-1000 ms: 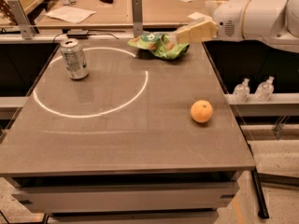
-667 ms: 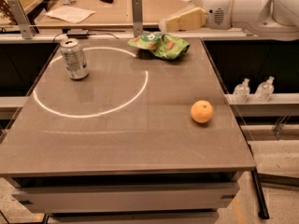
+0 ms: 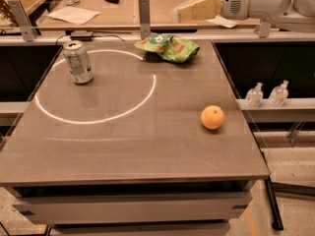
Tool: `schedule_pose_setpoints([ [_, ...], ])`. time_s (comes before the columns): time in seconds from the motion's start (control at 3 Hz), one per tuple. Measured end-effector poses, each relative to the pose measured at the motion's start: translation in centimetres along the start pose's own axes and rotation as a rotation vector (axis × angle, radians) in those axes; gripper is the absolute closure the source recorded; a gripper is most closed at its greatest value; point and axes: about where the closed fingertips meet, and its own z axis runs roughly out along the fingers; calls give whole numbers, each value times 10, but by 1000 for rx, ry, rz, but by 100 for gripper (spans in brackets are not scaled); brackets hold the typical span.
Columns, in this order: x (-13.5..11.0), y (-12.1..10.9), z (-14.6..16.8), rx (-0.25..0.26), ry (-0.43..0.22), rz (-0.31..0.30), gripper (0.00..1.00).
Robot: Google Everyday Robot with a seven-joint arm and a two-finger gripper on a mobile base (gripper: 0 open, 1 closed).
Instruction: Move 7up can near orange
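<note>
The 7up can [image 3: 78, 62], silvery-grey with a pull-tab top, stands upright at the far left of the grey table [image 3: 128, 146]. The orange [image 3: 212, 117] lies on the right side of the table, far from the can. My gripper [image 3: 183, 12], with tan fingers, hangs in the air above the table's far edge, up and right of the green snack bag, well away from the can and the orange. It holds nothing that I can see.
A green snack bag [image 3: 169, 46] lies at the table's far edge. A bright ring of light [image 3: 96, 119] marks the tabletop. Two small clear bottles [image 3: 268, 93] stand on a ledge to the right. A desk with papers [image 3: 74, 14] is behind.
My arm and gripper have moved left and up, from beside the snack bag to above the table's far edge. The can, the orange and the bag have not moved.
</note>
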Motion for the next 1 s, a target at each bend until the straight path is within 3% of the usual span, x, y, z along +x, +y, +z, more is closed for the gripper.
schedule_pose_setpoints([
  [0.33,18,26,32,-124,12,-8,0],
  [0.67,43,70,82,-293,22,-34,0],
  [1.0,32,119,95,-364,-14,-113,0],
])
